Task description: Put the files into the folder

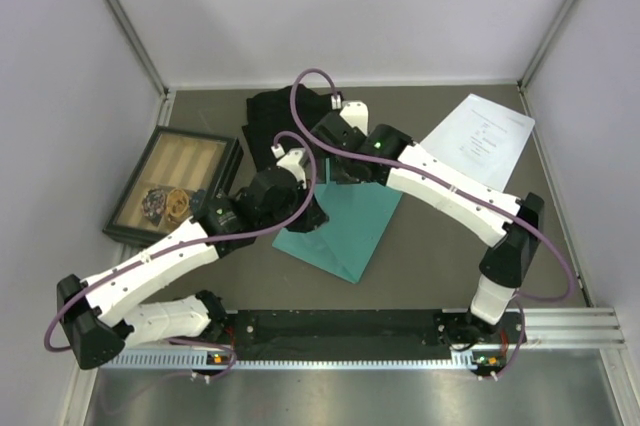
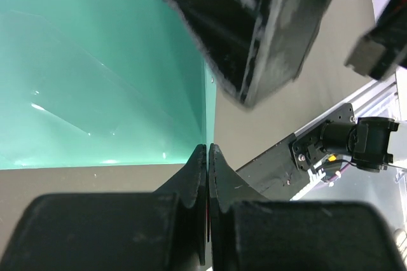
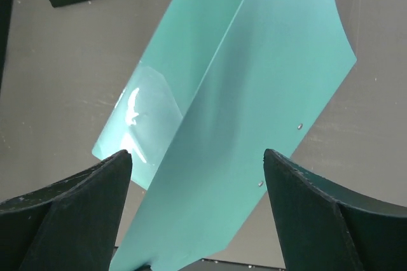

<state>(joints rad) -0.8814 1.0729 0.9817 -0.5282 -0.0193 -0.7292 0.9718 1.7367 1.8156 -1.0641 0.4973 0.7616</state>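
The smooth teal card folder (image 1: 350, 224) lies mid-frame on the grey table (image 1: 430, 256), one thin cover lifted. The left hand (image 2: 208, 151) pinches its edge. The right hand (image 3: 197, 155) gapes wide, empty. A white printed sheet (image 1: 487, 134) rests upper right.

The left arm (image 1: 150, 266) folds back at 8 o'clock, then stretches toward 2 o'clock. The left gripper (image 2: 208, 150) has its fingers pressed together on an edge of the folder (image 2: 95, 61). The right arm (image 1: 450, 191) elbows out at 4 o'clock, its forearm running toward 10 o'clock. The right gripper (image 3: 197, 153) points down, its fingers spread wide.
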